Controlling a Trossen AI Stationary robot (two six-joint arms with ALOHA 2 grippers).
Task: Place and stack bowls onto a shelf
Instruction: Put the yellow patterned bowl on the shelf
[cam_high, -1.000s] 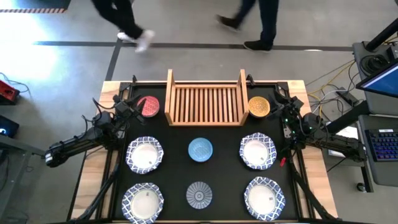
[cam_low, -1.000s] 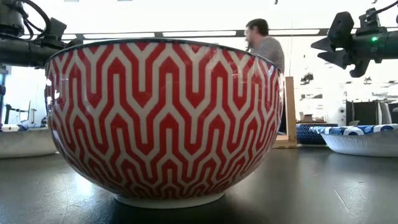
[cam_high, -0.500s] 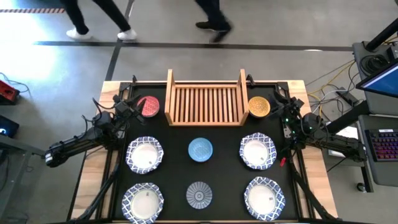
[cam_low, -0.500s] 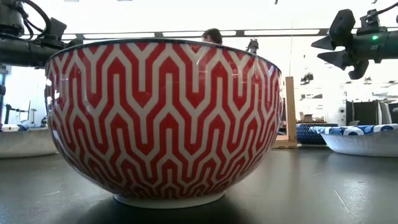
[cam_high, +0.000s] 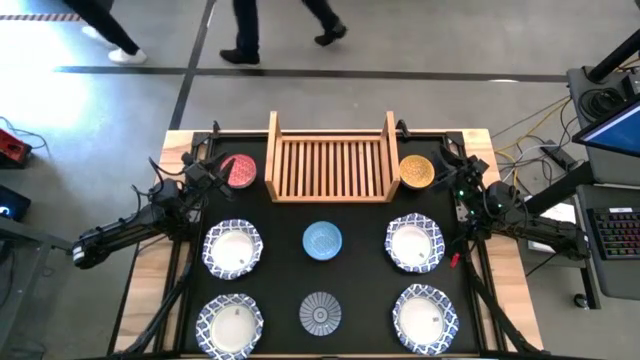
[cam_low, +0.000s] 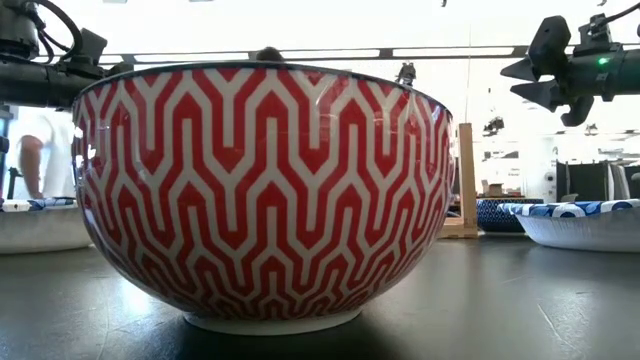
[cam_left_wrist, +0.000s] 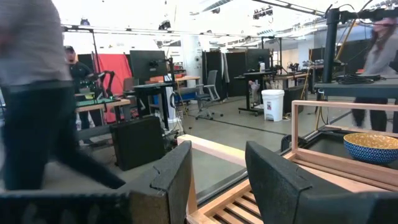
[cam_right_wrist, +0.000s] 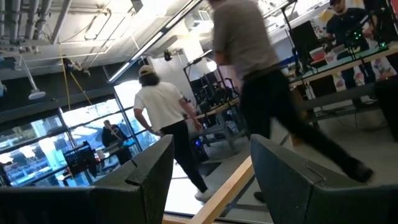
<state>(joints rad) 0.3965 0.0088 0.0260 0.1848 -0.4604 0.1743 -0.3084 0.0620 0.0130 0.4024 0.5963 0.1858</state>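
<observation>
Eight bowls sit on the dark worktop (cam_high: 365, 250), all upright with mouths facing up, none on the shelf (cam_high: 332, 157). That light wooden shelf stands at the 12 o'clock edge of the worktop, its long axis running from 9 to 3 o'clock, its slats running from 12 to 6, and its two upright side boards at the 9 and 3 o'clock ends. At 9 o'clock of the shelf, just beside its side board, is the red bowl (cam_high: 240, 171); at 3 o'clock, just beside the other board, is the yellow bowl (cam_high: 416, 172). Toward 6 o'clock of the shelf lies the light blue bowl (cam_high: 322, 241), and farther the same way the grey-blue bowl (cam_high: 320, 313). Four white bowls with blue patterned rims flank these two: one at 9 o'clock of the light blue bowl (cam_high: 233, 250), one at 3 o'clock of it (cam_high: 414, 244), one at 9 o'clock of the grey-blue bowl (cam_high: 230, 323), one at 3 o'clock of it (cam_high: 426, 318).

Left gripper (cam_high: 211, 177) hangs in the air near the red bowl, at its 9 o'clock, fingers (cam_left_wrist: 173, 180) spread apart and grasping nothing. Right gripper (cam_high: 458, 170) hovers near the yellow bowl, at its 3 o'clock, fingers (cam_right_wrist: 149, 171) likewise parted and grasping nothing.

People (cam_high: 250, 30) walk on the floor beyond the worktop at 12 o'clock
</observation>
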